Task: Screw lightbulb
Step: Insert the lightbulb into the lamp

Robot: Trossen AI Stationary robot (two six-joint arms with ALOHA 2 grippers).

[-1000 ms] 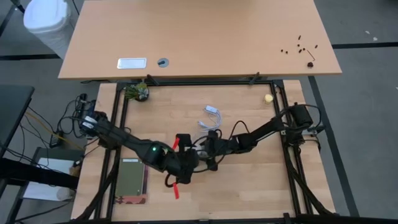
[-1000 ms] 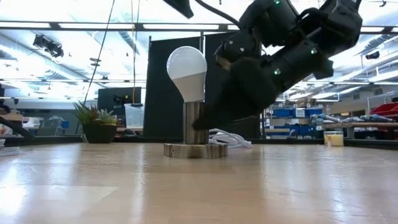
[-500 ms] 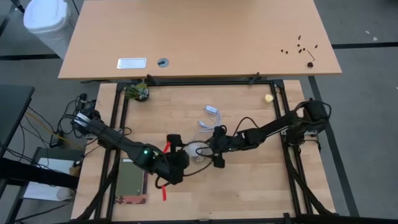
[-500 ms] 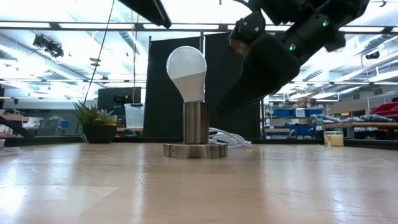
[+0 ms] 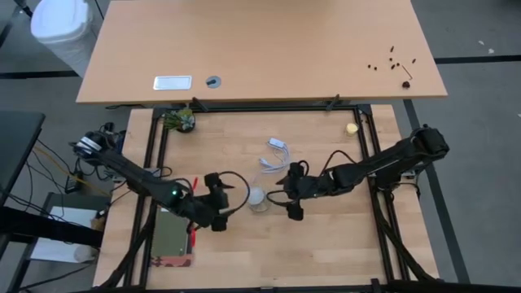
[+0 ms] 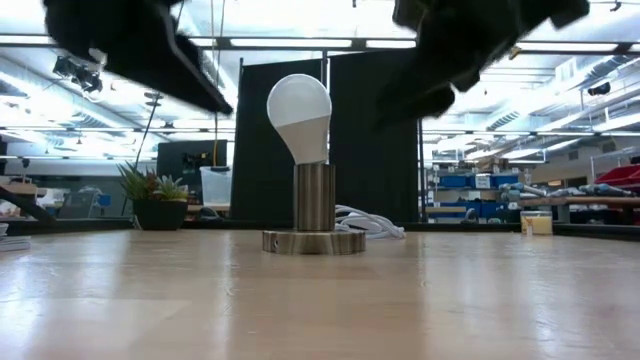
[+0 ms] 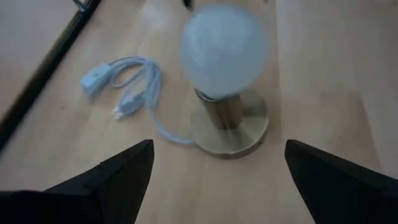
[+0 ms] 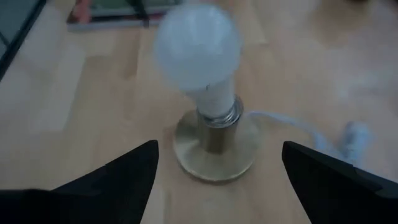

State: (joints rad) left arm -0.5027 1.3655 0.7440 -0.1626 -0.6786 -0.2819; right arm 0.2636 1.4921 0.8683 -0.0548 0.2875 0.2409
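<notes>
Change: both dark grippers drawn back from the socket over the last second, leaving the bulb untouched.
Left gripper (image 5: 218,201): nearest the table's front, raised and drawn back to the left of the bulb, fingers (image 7: 124,171) spread wide, holding nothing.
Small white frosted lightbulb (image 6: 300,115): upright in the brushed-metal cylindrical socket on its round disc base (image 6: 314,241), mid-table, between the two grippers, apart from both.
Right gripper (image 5: 286,199): on the bulb's other side, well clear, fingers (image 8: 115,177) spread, empty.
White coiled cord with inline switch (image 5: 275,156): lying on the wood behind the socket.
Meaning: bulb appears seated and straight; screwing likely finished, arms retreating.
</notes>
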